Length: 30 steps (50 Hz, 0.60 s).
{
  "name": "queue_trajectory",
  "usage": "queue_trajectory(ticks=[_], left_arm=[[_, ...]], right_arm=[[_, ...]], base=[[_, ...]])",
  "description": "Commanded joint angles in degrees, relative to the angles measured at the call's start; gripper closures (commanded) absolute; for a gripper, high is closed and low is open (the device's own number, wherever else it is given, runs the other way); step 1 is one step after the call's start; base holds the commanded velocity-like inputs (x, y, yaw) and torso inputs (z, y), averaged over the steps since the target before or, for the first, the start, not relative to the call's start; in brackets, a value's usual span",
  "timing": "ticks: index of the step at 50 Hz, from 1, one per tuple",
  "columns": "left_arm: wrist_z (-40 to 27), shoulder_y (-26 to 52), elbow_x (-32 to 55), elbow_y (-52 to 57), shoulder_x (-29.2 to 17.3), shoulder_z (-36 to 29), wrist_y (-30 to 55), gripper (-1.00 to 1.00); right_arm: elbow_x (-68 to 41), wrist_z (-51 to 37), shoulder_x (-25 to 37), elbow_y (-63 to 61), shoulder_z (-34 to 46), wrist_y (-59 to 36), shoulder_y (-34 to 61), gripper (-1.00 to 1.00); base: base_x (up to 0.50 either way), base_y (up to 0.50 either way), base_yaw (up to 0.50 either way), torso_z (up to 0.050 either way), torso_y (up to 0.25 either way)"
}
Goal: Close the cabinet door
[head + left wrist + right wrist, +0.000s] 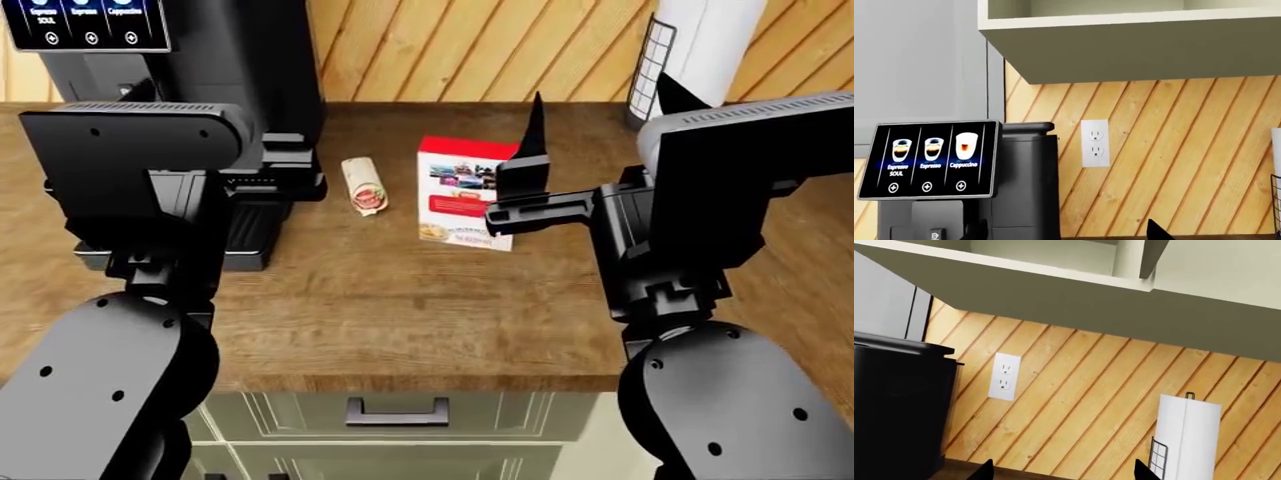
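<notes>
my right pincer (534,150) is spread and empty below the open cabinet (1054,270), could easily clip its underside reaching up

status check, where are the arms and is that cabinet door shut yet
Right gripper jaws open, empty; left jaws out of sight. Wall cabinet open, door ajar, untouched. Coffee machine and paper towel roll below it.

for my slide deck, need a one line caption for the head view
Both arms raised over a wooden counter holding a wrap and a box, coffee machine at left.
</notes>
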<state>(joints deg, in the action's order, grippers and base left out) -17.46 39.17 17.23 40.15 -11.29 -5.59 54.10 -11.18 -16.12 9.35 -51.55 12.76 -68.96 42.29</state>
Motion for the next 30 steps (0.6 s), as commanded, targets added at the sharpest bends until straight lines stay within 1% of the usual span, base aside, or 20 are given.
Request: queue_trajectory(ticks=[1,30], left_arm=[[-0.3,0.2,0.4,-0.1,-0.2,-0.3,-0.1,-1.00],[-1.3,0.4,1.4,0.1,-0.8,-0.6,0.0,-1.00]], right_arm=[[-0.5,-0.1,0.1,0.5,-1.0,0.5,-0.4,-1.00],[-1.4,-1.1,0.8,0.3,-0.8,1.1,-0.7,-1.00]], base=[[0.13,-0.07,0.00,0.000,0.000],[0.13,-0.06,0.00,0.000,0.001]])
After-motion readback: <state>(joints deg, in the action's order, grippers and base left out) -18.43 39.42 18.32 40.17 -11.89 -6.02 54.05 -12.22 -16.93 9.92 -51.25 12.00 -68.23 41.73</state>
